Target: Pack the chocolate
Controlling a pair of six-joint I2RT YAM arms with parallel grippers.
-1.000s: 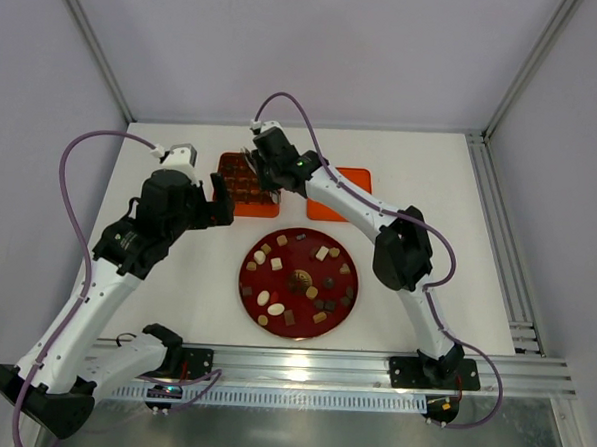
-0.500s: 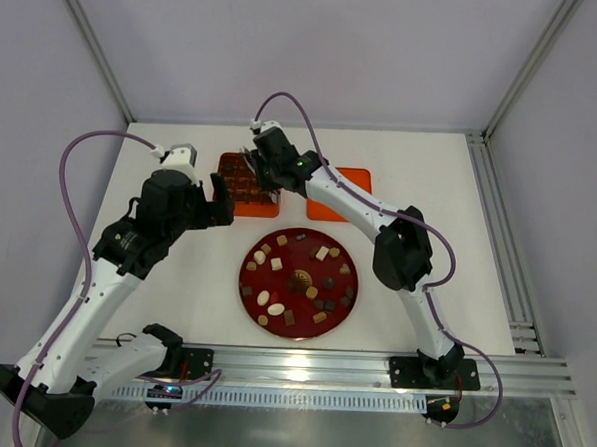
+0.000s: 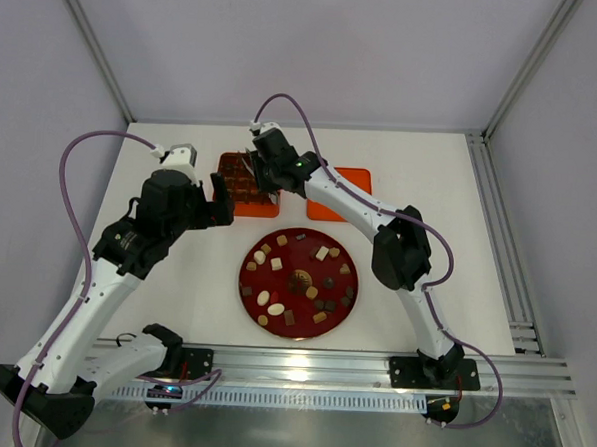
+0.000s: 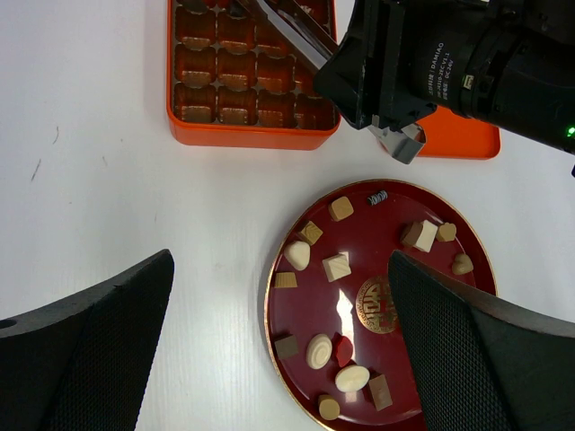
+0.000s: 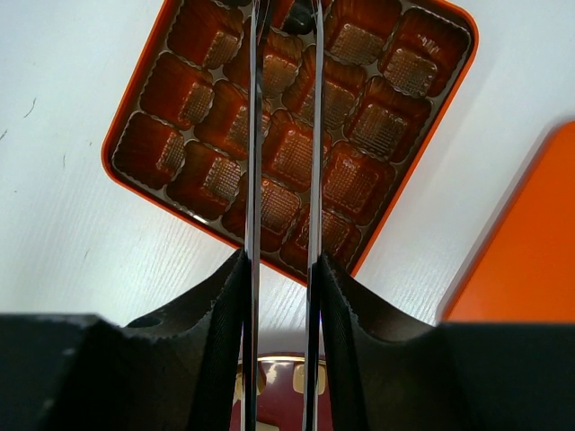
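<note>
Top external: white table [image 3: 436, 176], lilac walls [image 3: 338, 45]

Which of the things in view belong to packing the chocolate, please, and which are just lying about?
For the job: chocolate pieces; red plate under them; orange box; right gripper above the box; left gripper.
Lying about: orange lid beside the box; aluminium rail.
</note>
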